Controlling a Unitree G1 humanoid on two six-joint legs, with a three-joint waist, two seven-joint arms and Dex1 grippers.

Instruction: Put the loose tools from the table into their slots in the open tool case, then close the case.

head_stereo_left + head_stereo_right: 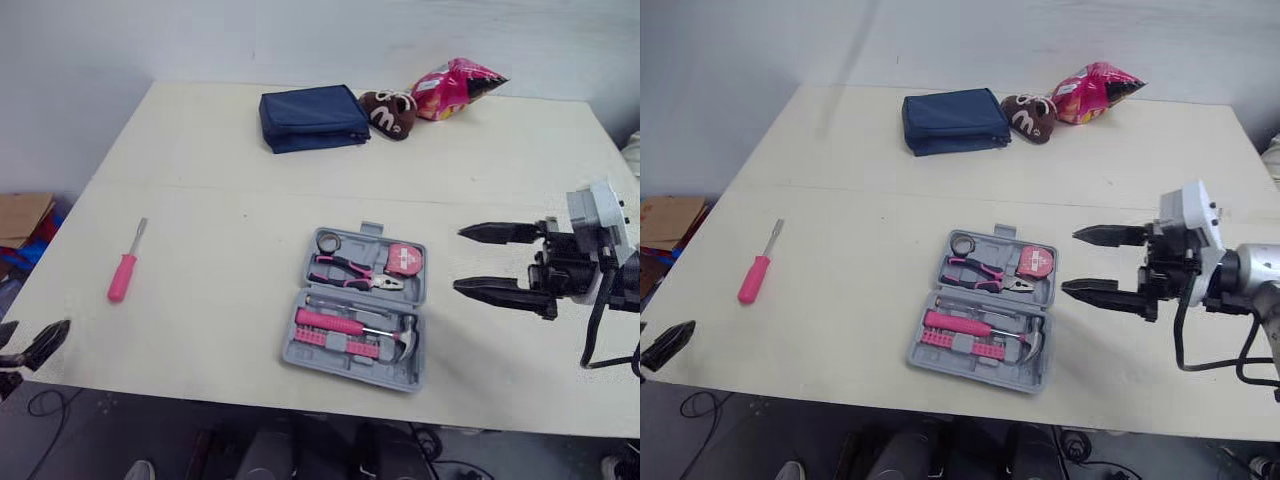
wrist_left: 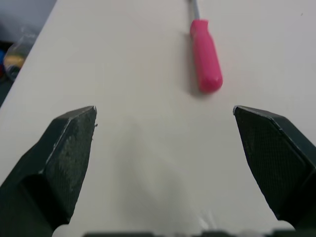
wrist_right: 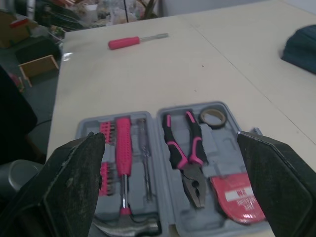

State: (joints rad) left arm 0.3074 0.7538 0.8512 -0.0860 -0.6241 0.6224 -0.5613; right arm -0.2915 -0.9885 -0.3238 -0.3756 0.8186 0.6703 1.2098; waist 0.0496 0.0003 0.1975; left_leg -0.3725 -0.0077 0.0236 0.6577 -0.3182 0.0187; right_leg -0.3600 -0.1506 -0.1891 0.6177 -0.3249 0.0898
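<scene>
The open grey tool case (image 1: 358, 305) lies flat near the table's front middle, holding pink pliers (image 1: 352, 272), a hammer (image 1: 355, 327), a pink tape measure (image 1: 404, 259) and a tape roll (image 1: 329, 241). A loose pink-handled screwdriver (image 1: 124, 270) lies far to the left on the table, also seen in the left wrist view as the screwdriver (image 2: 205, 54). My right gripper (image 1: 480, 260) hovers open just right of the case, empty. My left gripper (image 2: 165, 116) is open at the front left table edge, short of the screwdriver.
A navy pouch (image 1: 312, 117), a brown plush (image 1: 390, 112) and a pink snack bag (image 1: 452, 88) sit at the table's far side. The cream table (image 1: 220, 220) has open room between the screwdriver and the case. A cardboard box (image 1: 20, 215) stands off the left edge.
</scene>
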